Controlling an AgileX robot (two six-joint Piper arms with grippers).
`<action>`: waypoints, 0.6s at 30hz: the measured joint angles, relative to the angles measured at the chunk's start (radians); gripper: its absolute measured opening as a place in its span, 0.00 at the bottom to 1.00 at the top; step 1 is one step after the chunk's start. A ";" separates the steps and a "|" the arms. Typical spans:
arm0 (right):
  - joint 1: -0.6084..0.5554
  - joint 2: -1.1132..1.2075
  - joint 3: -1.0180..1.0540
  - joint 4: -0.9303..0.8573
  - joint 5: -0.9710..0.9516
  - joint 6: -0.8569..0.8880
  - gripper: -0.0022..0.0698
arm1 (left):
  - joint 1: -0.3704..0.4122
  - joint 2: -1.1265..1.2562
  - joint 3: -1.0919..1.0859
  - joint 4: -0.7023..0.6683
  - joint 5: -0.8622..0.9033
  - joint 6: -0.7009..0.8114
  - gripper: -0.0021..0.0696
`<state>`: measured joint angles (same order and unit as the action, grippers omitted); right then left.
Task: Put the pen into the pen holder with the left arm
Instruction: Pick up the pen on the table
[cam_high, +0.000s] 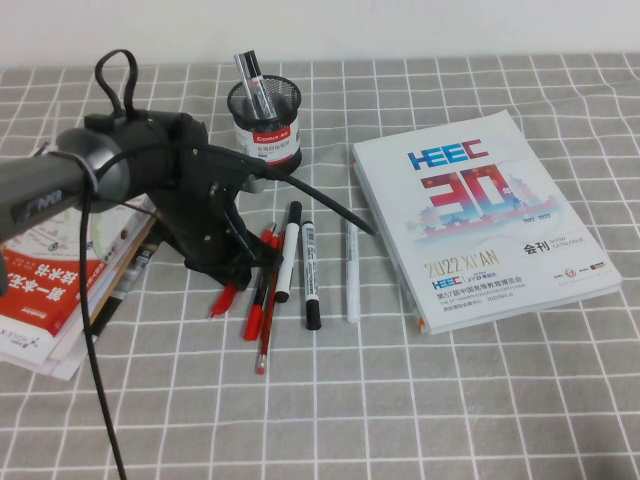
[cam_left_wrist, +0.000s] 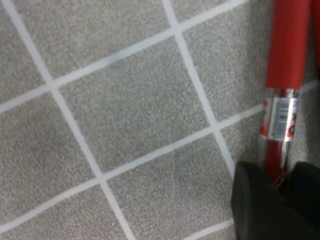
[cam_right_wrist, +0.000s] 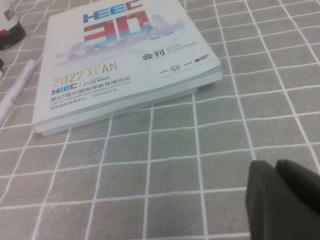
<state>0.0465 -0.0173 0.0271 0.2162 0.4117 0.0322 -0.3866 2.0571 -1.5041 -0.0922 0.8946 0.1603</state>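
The right gripper (cam_right_wrist: 278, 200) is held shut over bare desk (cam_high: 450, 400). Nothing is lifted yet. The pen (cam_left_wrist: 285, 45) lies flat among other pens (cam_high: 310, 275), and the left gripper (cam_left_wrist: 274, 172) is set around it; how tight cannot be told. Beside them a catalogue (cam_high: 480, 210) is seen. Farthest, the pen holder (cam_high: 264, 125) waits, with a marker (cam_high: 253, 80) already inside

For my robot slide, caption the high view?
Left gripper reaches red plastic pen near black mesh pen holder.
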 joint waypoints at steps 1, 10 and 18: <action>0.000 0.000 0.000 0.001 0.000 0.000 0.01 | 0.000 0.000 0.000 0.001 0.002 0.002 0.16; 0.000 0.000 0.000 0.001 0.000 0.000 0.01 | 0.000 0.000 -0.006 0.005 0.038 0.002 0.13; 0.000 0.000 0.000 0.001 0.000 0.000 0.01 | 0.000 -0.071 0.022 0.009 0.071 0.017 0.13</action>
<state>0.0465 -0.0173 0.0271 0.2168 0.4117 0.0322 -0.3866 1.9864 -1.4820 -0.0831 0.9655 0.1776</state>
